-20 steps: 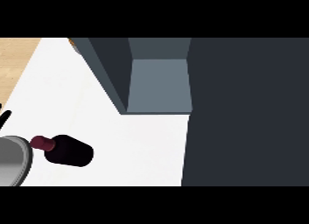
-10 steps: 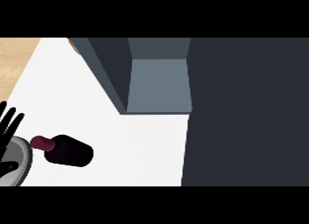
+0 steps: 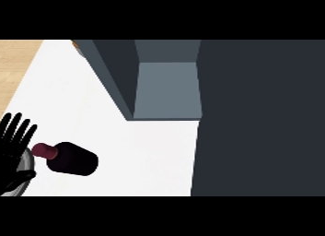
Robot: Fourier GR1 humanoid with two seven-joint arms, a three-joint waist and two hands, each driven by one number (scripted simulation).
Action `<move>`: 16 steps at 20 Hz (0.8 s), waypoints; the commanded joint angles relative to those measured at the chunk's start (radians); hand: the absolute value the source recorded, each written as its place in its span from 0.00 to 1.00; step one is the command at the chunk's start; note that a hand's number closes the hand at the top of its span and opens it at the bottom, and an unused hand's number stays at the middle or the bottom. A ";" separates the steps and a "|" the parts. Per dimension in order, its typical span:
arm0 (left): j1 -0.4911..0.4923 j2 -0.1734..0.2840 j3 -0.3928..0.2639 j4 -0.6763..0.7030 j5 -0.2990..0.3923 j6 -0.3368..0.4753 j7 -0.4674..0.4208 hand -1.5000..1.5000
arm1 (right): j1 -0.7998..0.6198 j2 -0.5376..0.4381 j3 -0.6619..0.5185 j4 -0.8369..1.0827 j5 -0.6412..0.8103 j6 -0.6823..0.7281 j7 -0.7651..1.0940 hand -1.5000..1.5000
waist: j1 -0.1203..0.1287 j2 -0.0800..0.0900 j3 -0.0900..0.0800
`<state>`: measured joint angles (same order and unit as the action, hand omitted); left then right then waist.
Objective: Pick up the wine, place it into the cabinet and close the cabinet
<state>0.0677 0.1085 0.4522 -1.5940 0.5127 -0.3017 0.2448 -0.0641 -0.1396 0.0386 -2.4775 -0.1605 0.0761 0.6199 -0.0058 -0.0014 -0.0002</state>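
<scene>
Since the earlier frames our left robot hand (image 3: pixel 10 143) has risen further into view at the left edge, and its fingers now stand straight and spread just beside the neck of the wine (image 3: pixel 68 158), holding nothing. We cannot tell from this view whether it touches the bottle. Our right robot hand does not show at all.

We judge the task barely begun: the wine stands upright on the white surface (image 3: pixel 151 156), neck beside our robot hand, not yet grasped. The cabinet (image 3: pixel 166 90) stands open above and to the right of it, its grey inside showing nothing within, so lifting, placing and closing all remain.

For room, bare surface stretches between the bottle and the cabinet's opening. A large dark panel (image 3: pixel 267 120), probably the cabinet door, fills the right side. At left the surface's edge runs close behind our robot hand, with a wooden floor (image 3: pixel 12 64) beyond.
</scene>
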 commanded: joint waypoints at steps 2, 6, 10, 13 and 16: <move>0.011 0.024 0.008 0.099 0.003 -0.083 -0.069 0.00 | 0.091 0.012 0.002 -0.181 -0.082 0.014 0.027 0.00 | -0.002 -0.001 0.000; -0.004 -0.003 -0.019 0.134 -0.011 -0.074 -0.091 0.00 | 0.086 -0.010 -0.069 -0.144 -0.148 0.049 0.010 0.00 | 0.000 0.000 0.000; -0.070 0.015 -0.017 0.263 -0.047 -0.098 -0.183 0.00 | 0.052 -0.009 -0.067 -0.135 -0.136 0.044 0.031 0.00 | -0.003 0.001 0.000; -0.029 0.010 -0.024 0.270 -0.055 -0.120 -0.202 0.00 | 0.054 0.020 -0.015 -0.174 -0.087 0.007 0.075 0.00 | -0.001 -0.001 0.000; 0.004 -0.016 -0.049 0.230 -0.059 -0.118 -0.203 0.00 | 0.099 0.030 -0.018 -0.173 -0.071 0.035 0.019 0.00 | 0.000 -0.001 0.001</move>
<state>0.0431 0.1089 0.4202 -1.3481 0.4528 -0.4108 0.0490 -0.0504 -0.1271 0.0244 -2.4851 -0.1567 0.1034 0.6241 -0.0062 -0.0017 -0.0003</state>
